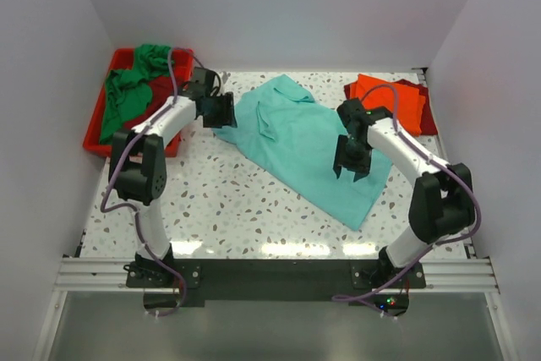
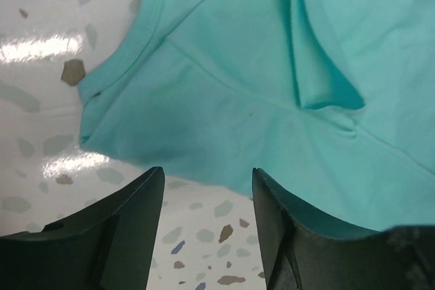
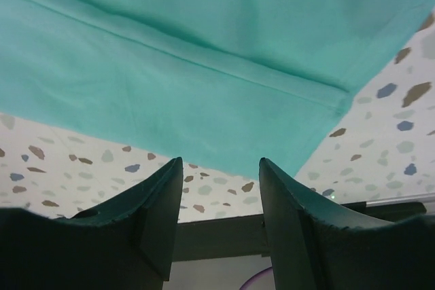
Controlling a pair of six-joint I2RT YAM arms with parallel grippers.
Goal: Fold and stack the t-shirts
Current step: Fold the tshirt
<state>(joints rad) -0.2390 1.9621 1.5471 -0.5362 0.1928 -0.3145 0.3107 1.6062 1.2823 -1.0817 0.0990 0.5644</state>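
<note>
White, speckled worktop [image 1: 237, 200], glossy at the near edge. Carries a light teal t-shirt [image 1: 296, 137] across the middle, spread slanting from far left to near right and creased near the collar. Holds a red tray [image 1: 95, 128] at the far-left corner. Bears a dark red t-shirt [image 1: 429, 116] at far right, under an orange t-shirt [image 1: 397, 99].

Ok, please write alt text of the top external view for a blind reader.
A light teal t-shirt lies spread on the table, left gripper at its edge, right gripper over it. An orange shirt lies far right, a green shirt in a red tray.
</note>
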